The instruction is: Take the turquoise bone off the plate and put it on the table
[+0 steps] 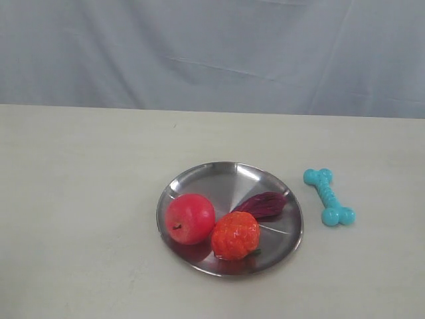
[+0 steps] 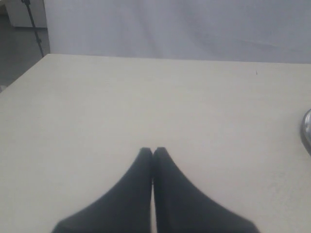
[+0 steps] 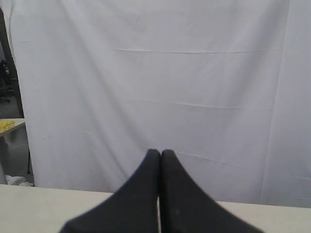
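You've got the turquoise bone (image 1: 329, 197) off the plate (image 1: 226, 176): it lies flat on the table (image 1: 80, 199), just beside the rim at the plate's 3 o'clock, not touching it. Its long axis runs from about 11 to 5 o'clock in the exterior view.

On the plate:
- A red apple (image 1: 190, 218) sits at 8 o'clock.
- An orange-red strawberry-like fruit (image 1: 235, 235) sits at 6 o'clock, touching the apple.
- A dark purple piece (image 1: 264, 203) lies toward 3 o'clock, its end right by the orange fruit. You can't tell what it is.

A grey-white cloth (image 1: 212, 46) hangs behind the table.

Neither arm shows in the exterior view.

In the left wrist view, the left gripper (image 2: 153, 151) has its jaws pressed together with nothing between them. It is over bare tabletop, and a sliver of the plate (image 2: 307, 131) shows at the frame edge, well apart from the tips.

In the right wrist view, the right gripper (image 3: 160, 153) also has its jaws closed tip to tip and empty. It points at the cloth, with only a strip of table visible beneath.
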